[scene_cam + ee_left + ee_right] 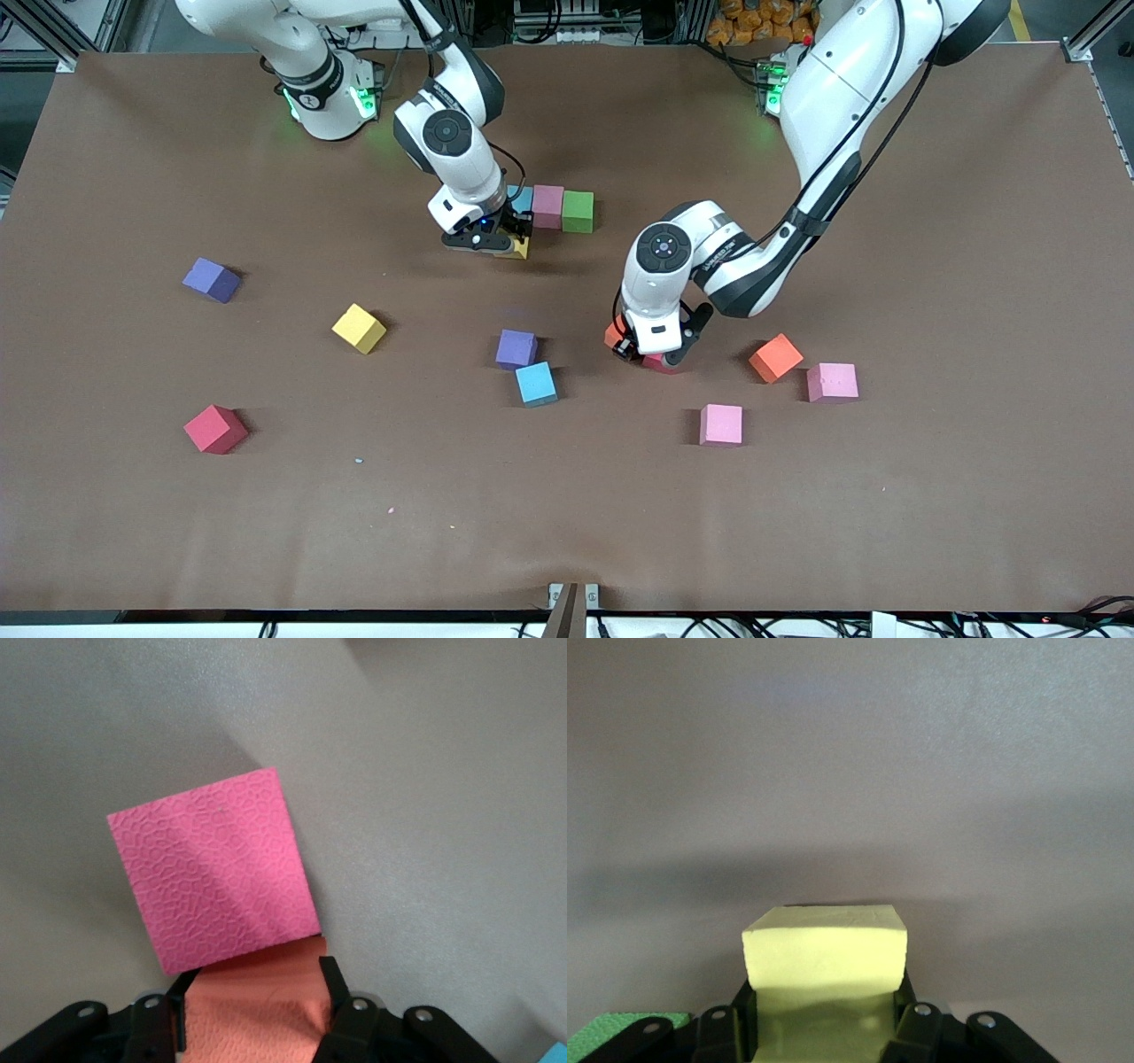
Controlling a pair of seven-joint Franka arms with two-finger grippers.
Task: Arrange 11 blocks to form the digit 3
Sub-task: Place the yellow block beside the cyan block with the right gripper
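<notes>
**A:** Where does the figure stand?

**B:** Only its bottom row is down: a light blue block (523, 198), a pink block (547, 206) and a green block (578, 212) side by side on the worktop (930, 266), nearer the arms' bases than the loose ones. The right gripper (507, 243) sits low just in front of that row, toward the camera, its jaws clamped on a yellow block (826, 979).

**A:** And the left gripper (649, 353)?

**B:** Down among the loose blocks, jaws pinched on an orange-red block (257, 1014) that touches a darker pink block (215, 870).

**A:** So how to do each step well?

**B:** For the right arm, I'd check the yellow block's place first: it looks to sit in front of the row's light blue end, and the 3's next block belongs there. Set it flush and square, release straight up. For the left, lift vertically so the touching neighbour isn't dragged along.

**A:** Risks?

**B:** Foam squashes and may spring sideways on release.
</notes>
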